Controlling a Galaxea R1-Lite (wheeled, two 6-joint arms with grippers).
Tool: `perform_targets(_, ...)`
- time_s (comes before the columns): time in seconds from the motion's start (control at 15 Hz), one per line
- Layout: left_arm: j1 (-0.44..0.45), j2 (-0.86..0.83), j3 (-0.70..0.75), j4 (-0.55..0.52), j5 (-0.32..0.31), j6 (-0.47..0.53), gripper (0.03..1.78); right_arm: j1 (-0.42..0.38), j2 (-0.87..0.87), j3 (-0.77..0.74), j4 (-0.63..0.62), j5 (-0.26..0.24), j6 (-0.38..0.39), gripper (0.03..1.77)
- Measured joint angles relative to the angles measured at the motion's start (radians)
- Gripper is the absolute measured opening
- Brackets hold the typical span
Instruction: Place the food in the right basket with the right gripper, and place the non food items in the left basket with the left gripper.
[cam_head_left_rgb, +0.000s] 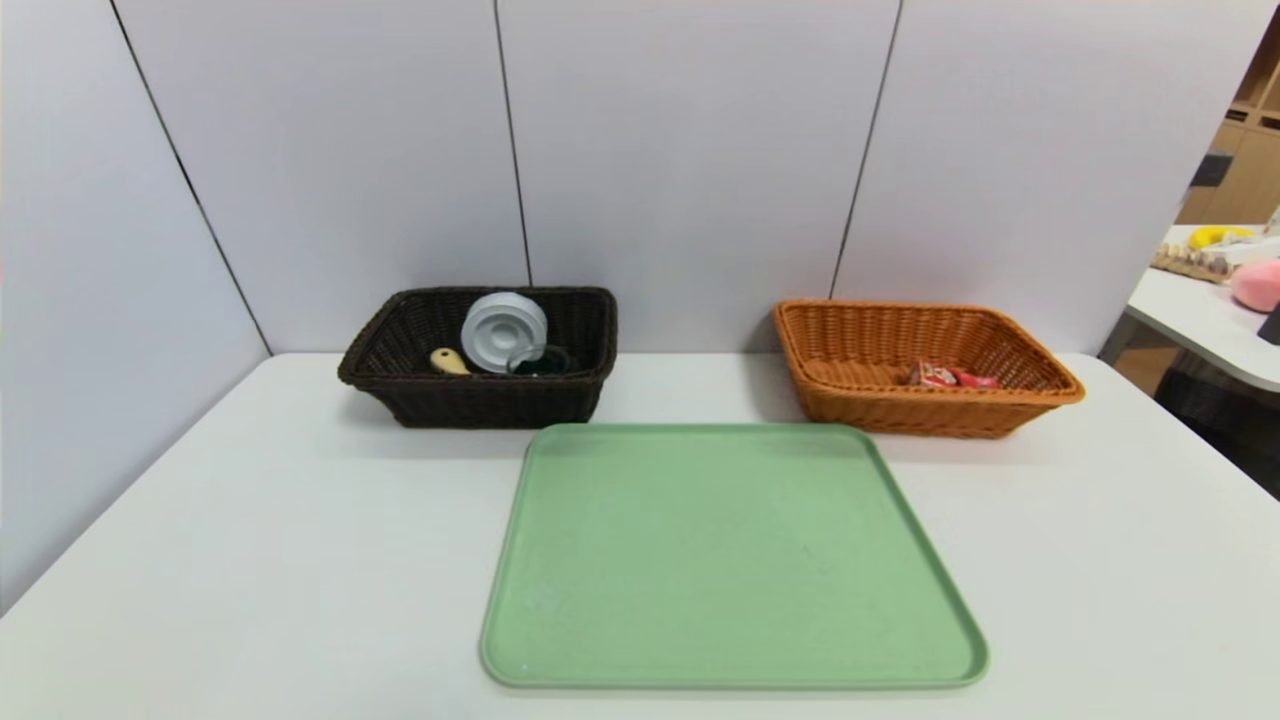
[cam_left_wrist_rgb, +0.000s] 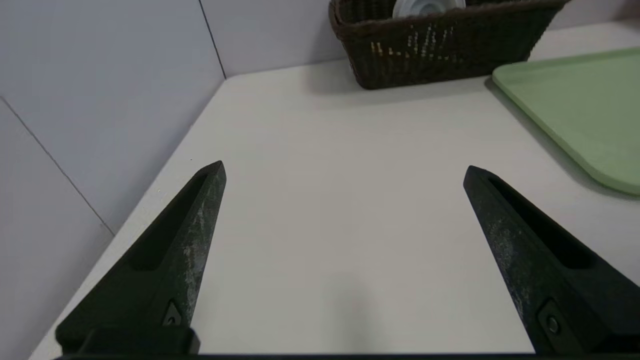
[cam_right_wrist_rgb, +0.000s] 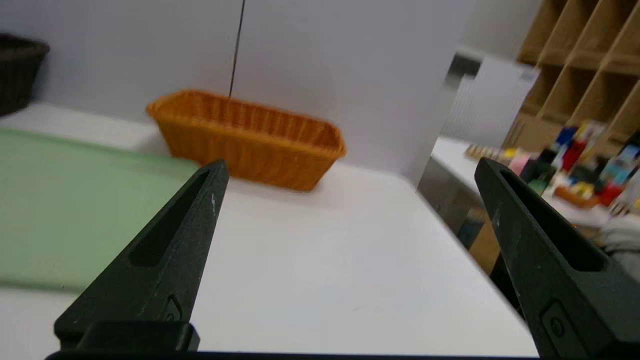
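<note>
Jaws of left gripper and right gripper gape wide, empty, above the white desk; red snack packet lies in orange-tan wicker basket.

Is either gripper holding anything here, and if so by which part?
Nothing is held. The left gripper and the right gripper both stand open and empty above the white table, away from the baskets.

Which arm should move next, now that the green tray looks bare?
Neither. The red snack packet lies in the orange basket, and the white container in the dark basket. Left gripper and right gripper are open, holding nothing.
</note>
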Motion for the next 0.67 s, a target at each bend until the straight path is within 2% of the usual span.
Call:
perform_targets(0.2,0.0,0.0,0.0,0.097,-0.038,-0.026,1.69,0.0,0.0,0.004,0.241,0.098,0.079,1.7)
perform_targets(0.4,0.0,0.0,0.0,0.09,-0.043,-0.043,1.69,0.0,0.0,0.005,0.279,0.1,0.161,1.7)
perform_targets(0.67,0.0,0.0,0.0,0.092,-0.039,-0.048,1.69,0.0,0.0,0.005,0.28,0.097,0.182,1.7)
